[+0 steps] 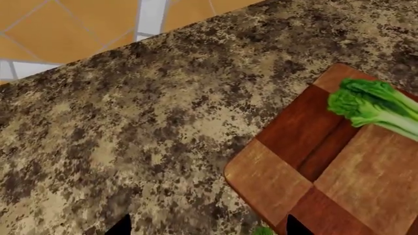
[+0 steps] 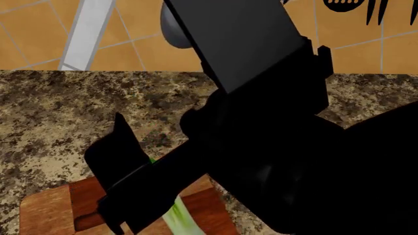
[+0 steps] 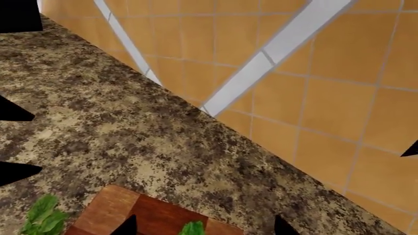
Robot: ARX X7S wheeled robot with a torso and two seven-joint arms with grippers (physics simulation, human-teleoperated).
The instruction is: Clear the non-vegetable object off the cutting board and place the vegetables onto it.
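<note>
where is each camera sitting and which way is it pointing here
Left wrist view: near the left end effector, looking down at the granite counter and a corner of the cutting board with the green-white stalk on it; only dark fingertips show.
Head view: on the robot's head, facing forward and down; a black arm blocks most of the board.
Right wrist view: near the right end effector, facing the counter, tiled wall and crinkled leaves beside the board.
All three share the board and counter.

No readable text, labels or numbers anywhere.
</note>
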